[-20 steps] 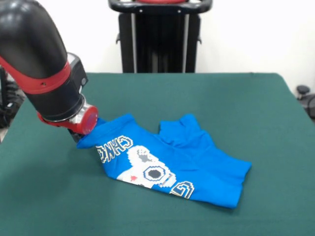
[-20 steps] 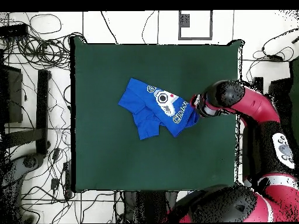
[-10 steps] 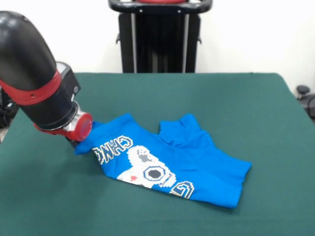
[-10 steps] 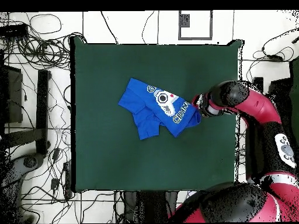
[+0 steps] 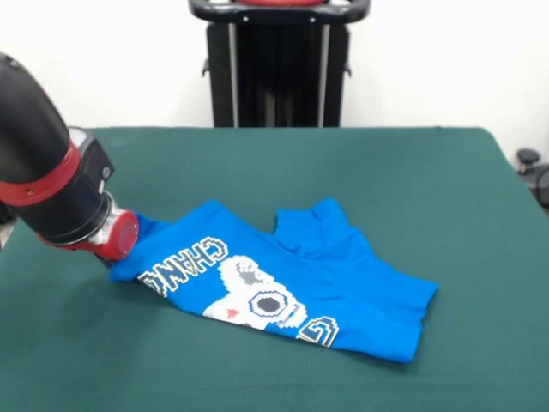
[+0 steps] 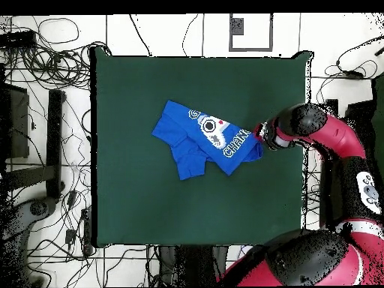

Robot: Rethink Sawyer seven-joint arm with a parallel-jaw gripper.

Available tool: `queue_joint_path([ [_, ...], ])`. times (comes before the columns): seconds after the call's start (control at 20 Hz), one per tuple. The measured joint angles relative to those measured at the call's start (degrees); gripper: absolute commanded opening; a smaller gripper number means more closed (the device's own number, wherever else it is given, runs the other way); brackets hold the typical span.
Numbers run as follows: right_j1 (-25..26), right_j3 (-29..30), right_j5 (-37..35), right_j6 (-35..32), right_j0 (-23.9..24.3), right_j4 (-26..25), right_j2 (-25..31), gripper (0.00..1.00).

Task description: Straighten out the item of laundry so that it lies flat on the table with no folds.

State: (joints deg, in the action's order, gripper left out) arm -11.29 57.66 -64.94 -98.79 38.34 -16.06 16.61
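One corner of the blue T-shirt (image 5: 283, 279) has travelled with my gripper (image 5: 110, 262) toward the left edge of the front view over the last second, and the white lettering band now lies longer and flatter than it did. I judge that the drag is opening the shirt on that side, but the upper right part is still doubled over with a visible fold, so the job is far from done. The shirt sits about mid-frame on the green surface (image 5: 412, 172), graphic side up. My arm reaches in low from the left, wrist tilted down with its red ring beside the cloth. The tips are hidden behind the wrist, but the corner moving with them shows that they are pinching the fabric.
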Motion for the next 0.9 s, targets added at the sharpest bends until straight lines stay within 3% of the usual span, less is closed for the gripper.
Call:
queue_joint_path([
  [0.55,0.66,-0.64,-0.38,2.18,0.75,-0.78,1.23,0.00],
  [0.6,0.65,-0.64,-0.38,2.18,0.76,-0.78,1.24,1.00],
  [0.9,0.45,-0.63,-0.36,2.18,0.53,-1.00,2.43,1.00],
])
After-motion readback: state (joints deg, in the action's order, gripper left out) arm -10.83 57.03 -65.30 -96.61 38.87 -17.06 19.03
